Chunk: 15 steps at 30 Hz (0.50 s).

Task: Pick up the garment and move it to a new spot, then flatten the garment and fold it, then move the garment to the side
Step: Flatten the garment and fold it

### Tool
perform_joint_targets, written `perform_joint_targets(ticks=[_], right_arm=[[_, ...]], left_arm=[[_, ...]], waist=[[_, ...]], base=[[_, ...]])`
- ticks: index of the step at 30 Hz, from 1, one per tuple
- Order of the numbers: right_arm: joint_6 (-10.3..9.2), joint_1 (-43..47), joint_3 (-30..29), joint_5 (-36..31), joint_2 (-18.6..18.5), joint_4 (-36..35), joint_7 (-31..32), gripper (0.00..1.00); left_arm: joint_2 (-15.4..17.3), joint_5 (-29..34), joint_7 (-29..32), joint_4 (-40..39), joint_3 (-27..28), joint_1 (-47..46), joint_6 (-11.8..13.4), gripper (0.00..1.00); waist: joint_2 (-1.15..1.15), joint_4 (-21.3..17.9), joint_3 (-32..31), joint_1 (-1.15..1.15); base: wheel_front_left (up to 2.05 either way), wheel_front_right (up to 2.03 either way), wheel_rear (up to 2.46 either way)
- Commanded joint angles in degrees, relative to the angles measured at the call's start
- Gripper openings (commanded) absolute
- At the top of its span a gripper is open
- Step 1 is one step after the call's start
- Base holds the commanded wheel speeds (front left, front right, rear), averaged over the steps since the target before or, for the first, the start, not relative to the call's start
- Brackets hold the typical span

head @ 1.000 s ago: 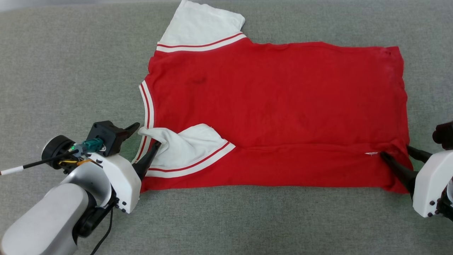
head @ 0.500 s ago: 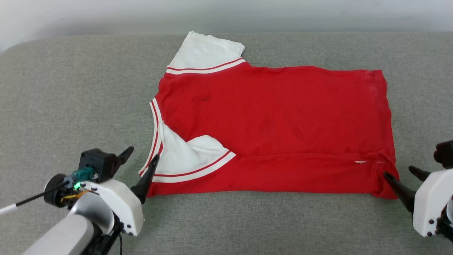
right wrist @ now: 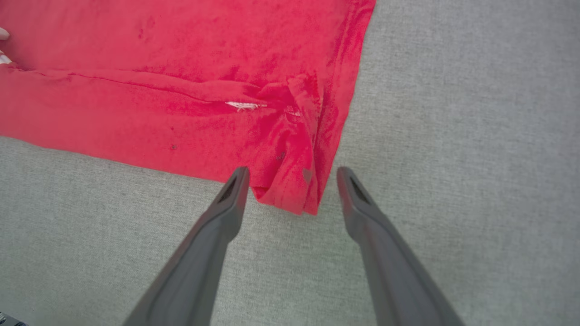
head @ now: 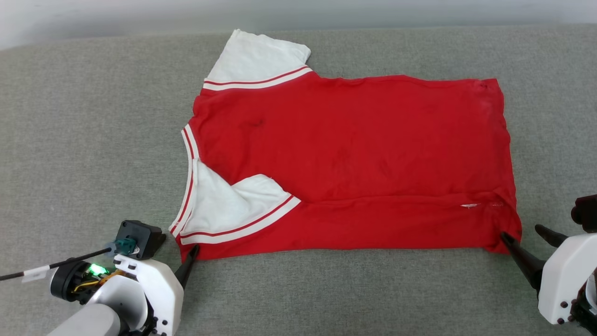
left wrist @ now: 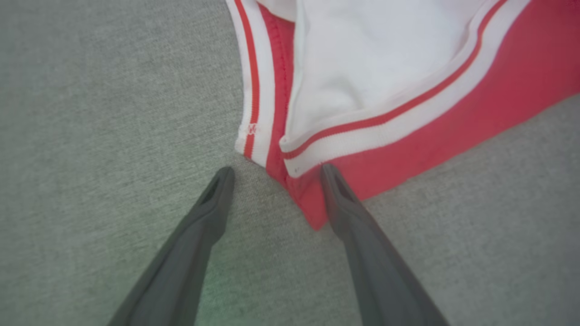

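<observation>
The garment [head: 345, 158] lies flat just ahead of both grippers, with a near corner between the spread, empty fingers of the left gripper [left wrist: 276, 170] and of the right gripper [right wrist: 293, 171]. The pucker [right wrist: 290, 131] by the right one's tips may skew the next fold. Beyond, the far sleeve [head: 259, 58] juts out and is likely to flop loose.

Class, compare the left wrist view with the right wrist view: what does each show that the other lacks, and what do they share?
Left wrist view: the striped collar trim and the folded-in white sleeve, ahead of the left gripper.
Right wrist view: the rumpled hem corner and a small white mark, ahead of the right gripper.
Both: the red garment lying on grey fabric, fingers apart, nothing held.
</observation>
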Motion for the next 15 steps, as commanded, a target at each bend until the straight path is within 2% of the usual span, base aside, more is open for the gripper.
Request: perform_joint_targets(ticks=[1, 3, 4, 6, 11, 15], right_arm=[[-0.02, -0.7, 0.1, -0.3, 0.3, -0.6, 0.0, 1.00], [-0.02, -1.1, 0.2, -0.3, 0.4, -1.2, -0.1, 1.00], [-0.02, -1.2, 0.2, -0.2, 0.5, -1.4, -0.3, 1.00], [-0.02, -1.2, 0.1, -0.2, 0.5, -1.6, -0.4, 1.00], [-0.02, -1.1, -0.7, -1.3, -0.2, -1.4, -0.1, 1.00], [-0.02, -0.9, -0.9, -4.0, -1.6, -0.2, -0.5, 1.00]], left_arm=[[0.3, 0.5, 1.3, 0.9, -0.8, -0.6, 0.0, 1.00], [0.3, 0.6, 3.0, 2.0, -1.9, -0.5, -0.3, 1.00], [0.1, 0.5, 3.7, 2.6, -2.3, -0.4, -0.4, 0.95], [-0.7, 0.0, 4.8, 3.8, -3.4, -0.4, -1.5, 0.00], [-2.3, -1.5, 2.5, 4.4, -3.0, -0.4, -3.7, 0.00], [-2.4, -1.4, 0.1, 3.1, -2.1, -0.5, -4.2, 0.00]], waist=[[0.00, -0.6, 0.8, 0.00], [0.00, -1.0, 1.4, 0.00], [0.00, -1.1, 1.6, 0.00], [0.00, -1.3, 1.9, 0.00], [0.00, -1.1, 1.4, 0.00], [0.00, -0.1, 0.0, 0.00]], base=[[0.00, 0.00, 0.00], [0.00, 0.00, 0.00], [0.00, 0.00, 0.00], [0.00, 0.00, 0.00], [0.00, 0.00, 0.00], [0.00, 0.00, 0.00]])
